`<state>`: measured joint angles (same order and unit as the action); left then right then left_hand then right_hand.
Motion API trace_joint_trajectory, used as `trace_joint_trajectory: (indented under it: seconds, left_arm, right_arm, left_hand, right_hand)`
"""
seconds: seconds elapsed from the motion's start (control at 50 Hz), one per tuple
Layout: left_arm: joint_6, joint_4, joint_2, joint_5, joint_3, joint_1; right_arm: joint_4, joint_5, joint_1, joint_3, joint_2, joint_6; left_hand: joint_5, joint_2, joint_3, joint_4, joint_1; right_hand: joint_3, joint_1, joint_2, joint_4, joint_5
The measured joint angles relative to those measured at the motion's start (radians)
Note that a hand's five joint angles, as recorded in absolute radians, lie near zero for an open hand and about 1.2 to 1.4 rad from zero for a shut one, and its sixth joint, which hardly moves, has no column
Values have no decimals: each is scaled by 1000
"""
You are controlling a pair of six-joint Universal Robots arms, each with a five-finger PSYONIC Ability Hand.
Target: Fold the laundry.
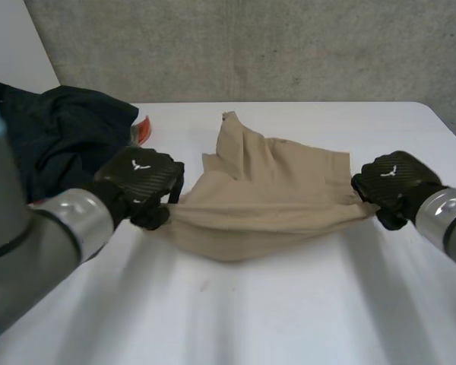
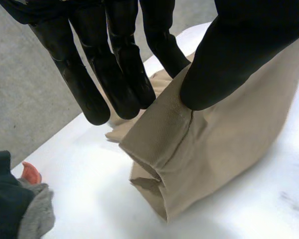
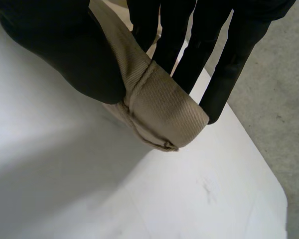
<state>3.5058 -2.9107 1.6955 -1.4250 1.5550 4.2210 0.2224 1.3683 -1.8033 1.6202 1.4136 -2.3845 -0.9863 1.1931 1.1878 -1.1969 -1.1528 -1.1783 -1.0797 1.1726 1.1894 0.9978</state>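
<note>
I have a tan garment (image 1: 266, 190) stretched between both hands, low over a white table (image 1: 289, 319). My left hand (image 1: 140, 182) is at the garment's left end. Its thumb presses the cloth against straight fingers behind it, pinching a doubled, stitched edge. My right hand (image 1: 395, 186) is at the garment's right end, thumb and fingers clamped on a rolled hem.

Between the two grips the garment's near edge droops in a shallow curve toward the table. Its far part lies rumpled, with one corner peaking upward.

The cloth is plain sandy tan with a fine twill weave. I can make out no print.

I judge it light and soft, yet with enough body to hold a crease. It seems neither slippery nor fragile. It will sag wherever I leave it unsupported. The hems and corners look like the best places to hold, since the stitched layers form a firm ridge for the fingers.

A dark pile of clothes (image 1: 61, 137) lies to the left of the garment. Something orange (image 1: 142, 131) pokes out between the two.
</note>
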Motion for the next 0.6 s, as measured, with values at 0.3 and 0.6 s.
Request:
trace_joint_trajectory:
  seconds: [0.3,0.6]
  left_arm:
    - [57,48,149,-7,14,-47]
    - [48,-77,287,-131,-42,-74]
  right_arm:
    - [194,24,-19,-24,-63,54]
    - [-41,159,-26,-19,-197,-40]
  left_hand:
    - [-16,2,0,0,0]
    - [30,-53,-49,60,9]
  right_hand:
    - [-8,-12,0,7,0]
    - [-8,-25,0,8,4]
